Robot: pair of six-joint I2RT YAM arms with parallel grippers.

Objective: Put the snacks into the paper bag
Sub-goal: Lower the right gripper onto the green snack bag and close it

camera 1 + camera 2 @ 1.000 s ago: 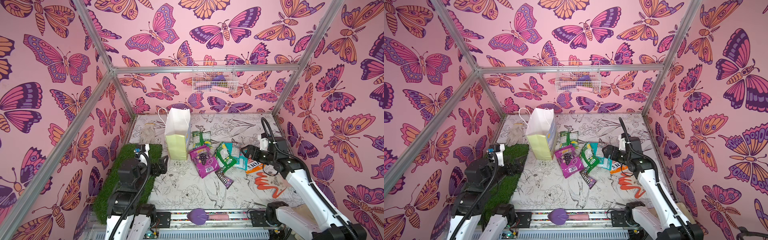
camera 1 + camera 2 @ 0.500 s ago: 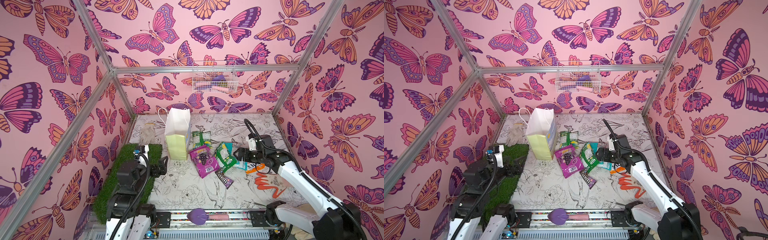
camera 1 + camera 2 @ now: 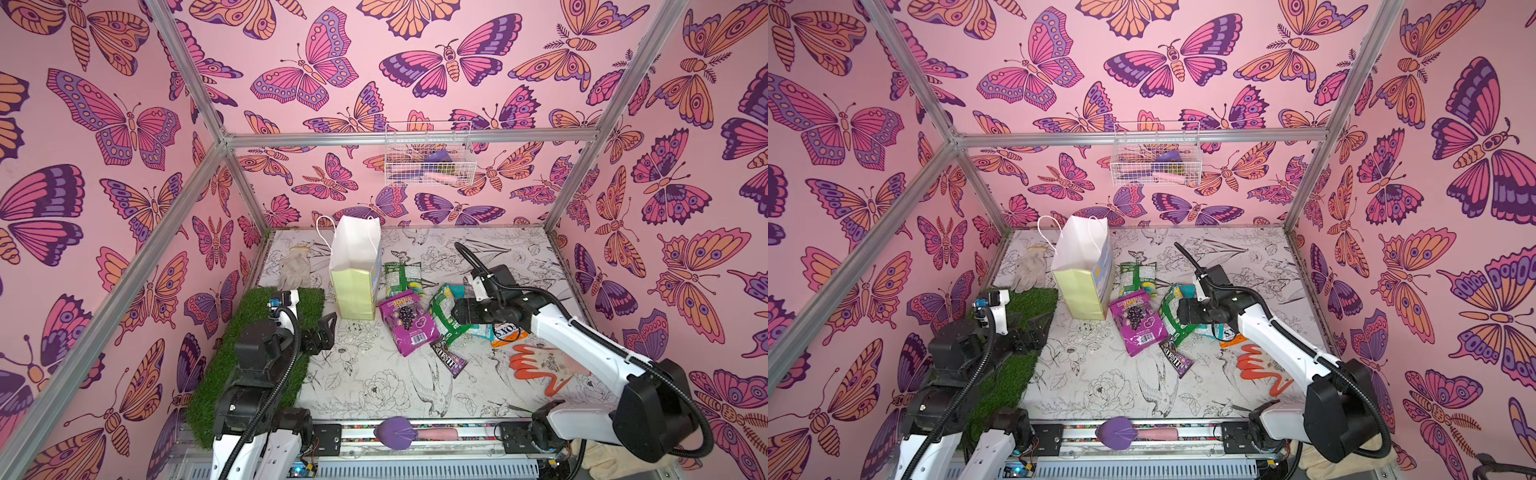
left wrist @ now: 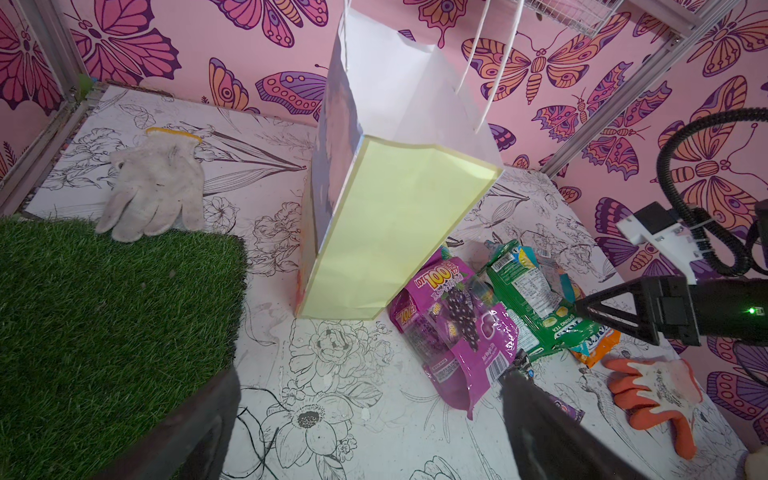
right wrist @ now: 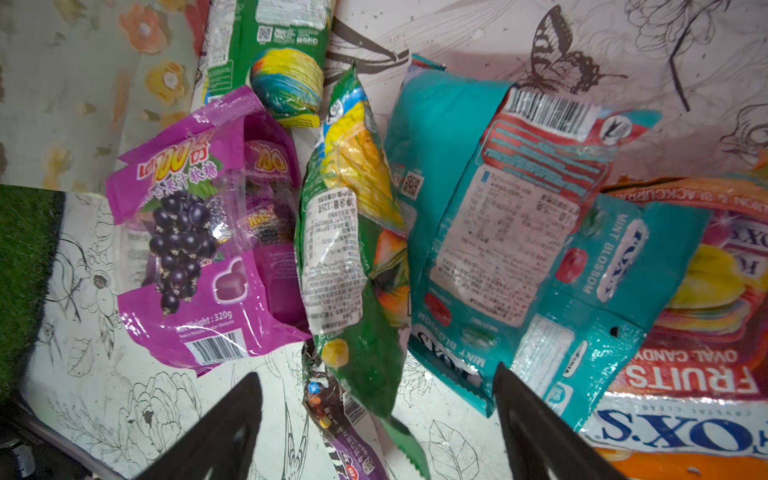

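The paper bag [image 3: 355,270] [image 4: 399,208] stands upright with its mouth open. To its right the snacks lie in a heap on the floor: purple grape pouch [image 3: 409,328] [image 5: 199,249], two green packets [image 3: 444,318] [image 3: 401,278], teal packets [image 5: 478,208], orange Fox's bag [image 3: 507,334] and dark M&M's packet [image 3: 449,357] [image 5: 340,415]. My right gripper [image 3: 455,318] [image 5: 374,370] hovers open over the nearer green packet's end and the M&M's, holding nothing. My left gripper [image 3: 326,328] [image 4: 372,374] is open and empty, low by the grass mat, left of the pouch.
A grey-white glove [image 3: 295,268] lies behind the green grass mat [image 3: 257,353]. An orange-and-grey glove [image 3: 540,368] lies under my right arm. A white wire basket [image 3: 428,162] hangs on the back wall. A purple object [image 3: 395,432] sits on the front rail.
My right arm has swung left from beside the orange bag to over the green packet, and its jaws have narrowed a little. The left arm has not moved.
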